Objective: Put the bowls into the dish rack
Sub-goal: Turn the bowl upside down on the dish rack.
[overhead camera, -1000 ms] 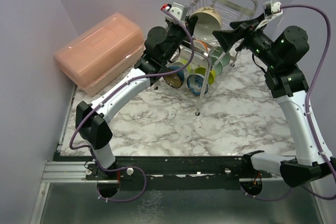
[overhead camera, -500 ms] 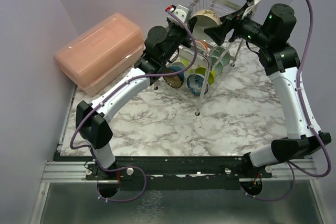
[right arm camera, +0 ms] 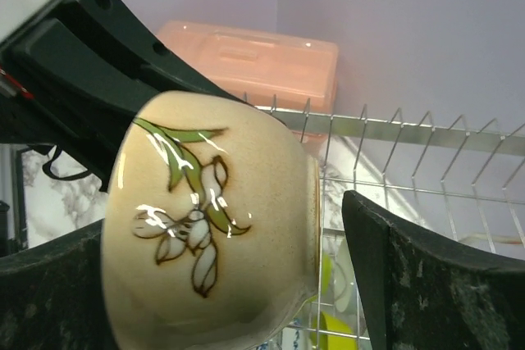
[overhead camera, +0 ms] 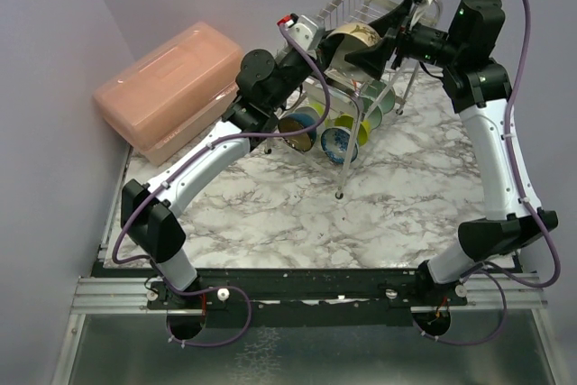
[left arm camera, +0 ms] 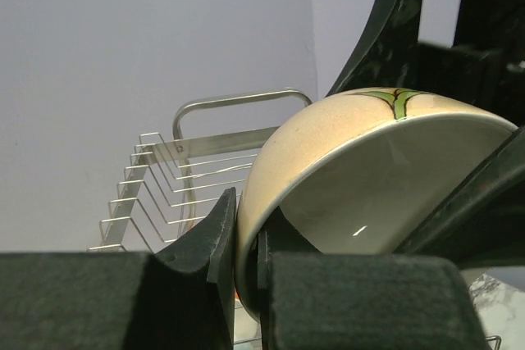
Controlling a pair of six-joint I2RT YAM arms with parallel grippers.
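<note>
Swinging in from the right, the right pincer (right arm camera: 238, 284) now straddles, jaws wide, the cream flowered bowl (right arm camera: 205, 227) that the left pincer (left arm camera: 246, 235) pinches by its rim above the top tier of the dish rack (left arm camera: 164, 186); a handover looks near.

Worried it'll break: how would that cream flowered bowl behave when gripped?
Likely stiff and brittle: the cream bowl looks like glazed ceramic. Its shiny glints suggest slipperiness, and the left gripper pinches only the rim. Rounded sides might roll.
</note>
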